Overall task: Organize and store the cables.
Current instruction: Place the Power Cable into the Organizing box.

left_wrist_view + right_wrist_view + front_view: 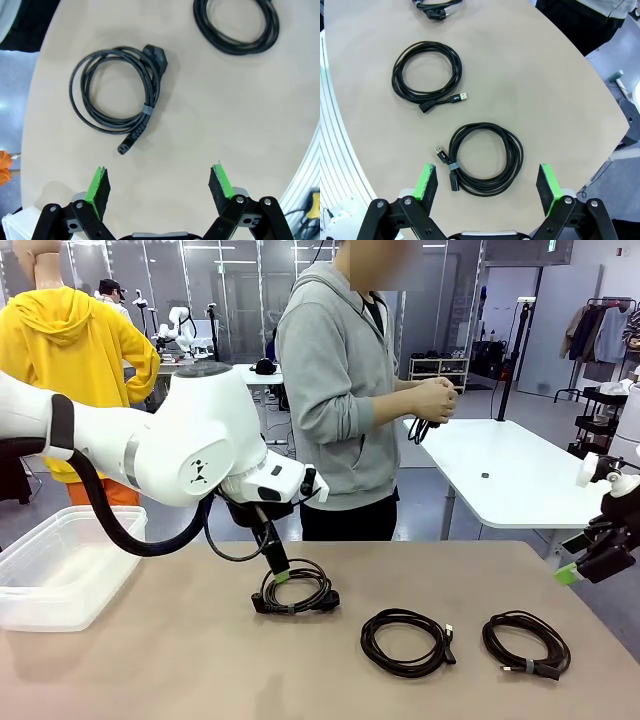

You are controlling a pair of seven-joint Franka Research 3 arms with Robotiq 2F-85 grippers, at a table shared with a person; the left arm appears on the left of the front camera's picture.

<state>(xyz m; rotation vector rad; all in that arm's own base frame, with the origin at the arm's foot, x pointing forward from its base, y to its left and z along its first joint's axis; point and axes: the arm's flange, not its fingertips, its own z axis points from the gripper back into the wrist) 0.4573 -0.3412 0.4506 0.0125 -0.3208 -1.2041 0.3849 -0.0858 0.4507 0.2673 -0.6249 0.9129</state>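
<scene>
1. At your far left a clear, rounded plastic bin [60, 570] sits on the smooth tan bench [150, 670]. The picture edge cuts off its left side.
2. Your left end effector [159, 175] is released. Its green pads stand wide apart over bare bench, just beside the power cord [146, 109].
3. That power cord is a round coil of matte black loops with one band and a chunky moulded plug. From the front, one finger hides part of its rim.
4. Across the bench, the person's hands [435, 400] hold another black cable [420, 428]; most of it is hidden in the grip.
5. The middle USB cable [456, 75] lies flat as a thin black coil, with a metal plug sticking out.
6. The right-hand USB cable [517, 157] is banded near its two ends.
7. Your right end effector [487, 172] is released and holds nothing, above that coil. From the front, the frame edge clips it.
</scene>
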